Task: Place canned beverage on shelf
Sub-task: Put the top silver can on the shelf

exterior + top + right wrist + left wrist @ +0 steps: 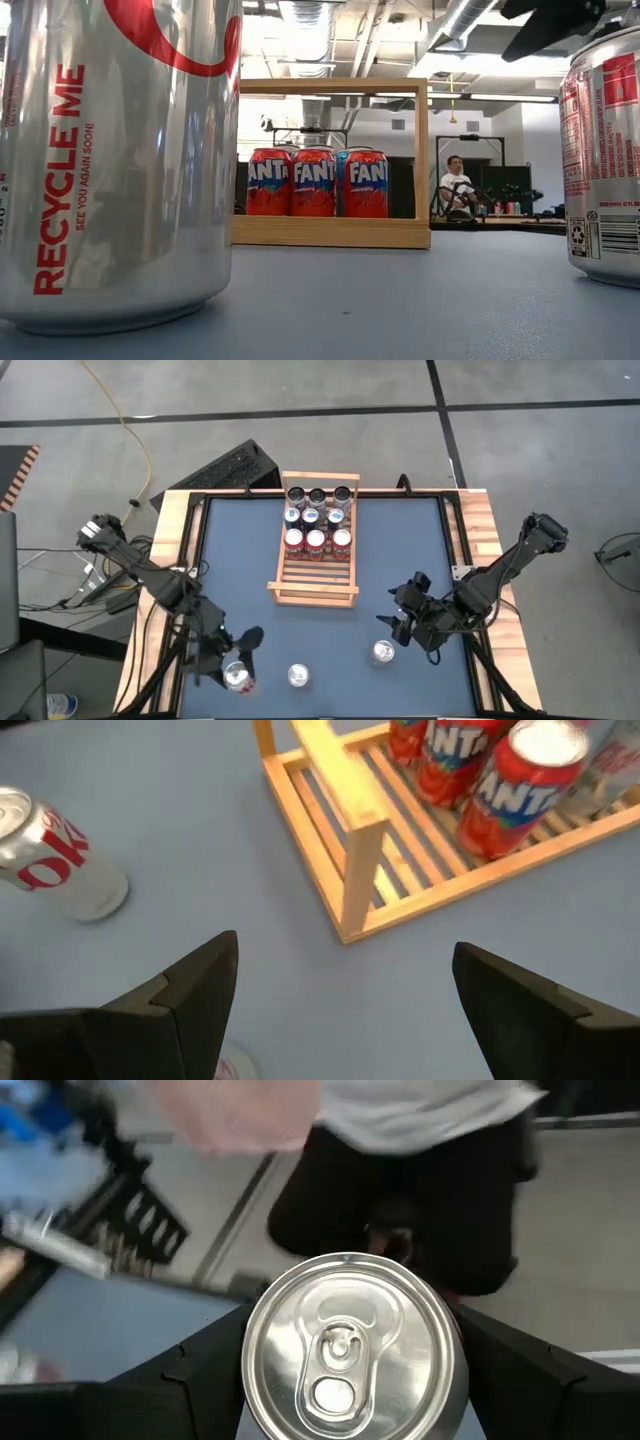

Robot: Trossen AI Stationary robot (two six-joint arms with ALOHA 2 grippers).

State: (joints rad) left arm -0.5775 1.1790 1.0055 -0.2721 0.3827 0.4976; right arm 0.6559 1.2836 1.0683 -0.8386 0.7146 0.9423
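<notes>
Shelf (313, 560) holds nine cans; two wait on the tabletop (400, 550) in front of it. Left pincer (236, 665) is clamped on one can (237, 678); right pincer (393, 622), apart, hangs over another (383, 652).

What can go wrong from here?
1. The left gripper holds up a silver can near the table's front edge; an off-center grip may tip it.
2. The shelf already holds nine cans; only its front rows are free, so the carried can could clip the front rail.
3. The right gripper, open, hangs near another can.
</notes>
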